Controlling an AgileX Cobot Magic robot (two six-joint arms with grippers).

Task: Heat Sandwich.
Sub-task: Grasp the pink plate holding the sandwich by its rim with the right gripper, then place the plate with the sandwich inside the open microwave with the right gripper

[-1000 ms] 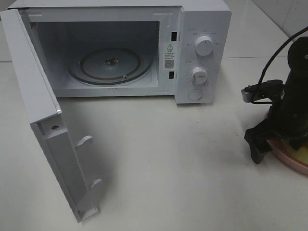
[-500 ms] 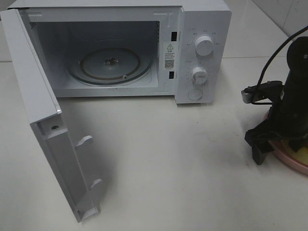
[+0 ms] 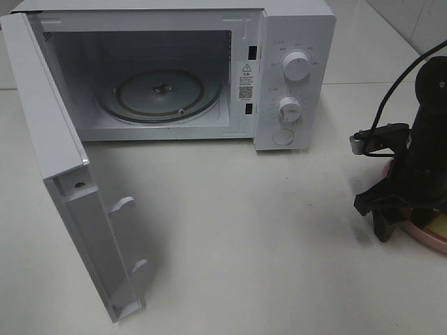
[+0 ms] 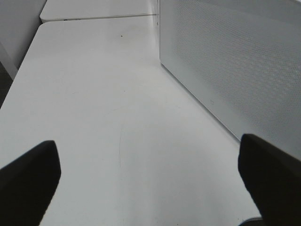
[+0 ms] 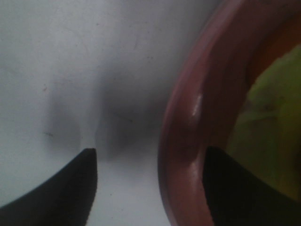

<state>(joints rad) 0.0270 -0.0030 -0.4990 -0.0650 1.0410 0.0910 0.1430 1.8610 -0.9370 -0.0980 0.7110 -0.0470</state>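
The sandwich [image 3: 441,225] lies on a round pink plate [image 3: 418,231] at the table's right edge, mostly hidden by my right arm; only a yellowish corner shows. The right wrist view shows its yellow-green filling [image 5: 273,108] close up inside the plate's rim [image 5: 183,122]. My right gripper [image 3: 399,220] [image 5: 150,188] stands low over the plate's near-left rim. It is open, with one finger outside on the table and the other inside the plate, and a gap remains on the outer side. My left gripper [image 4: 150,179] is open and wide over bare table beside the microwave.
The white microwave [image 3: 293,70] stands at the back with its door [image 3: 70,188] swung wide open toward the front left. Its glass turntable [image 3: 159,94] is bare. The microwave's open door rises close beside the left gripper.
The right gripper has sunk slightly lower onto the plate's rim and its fingers have drawn closer together. The left gripper and the microwave have not moved.
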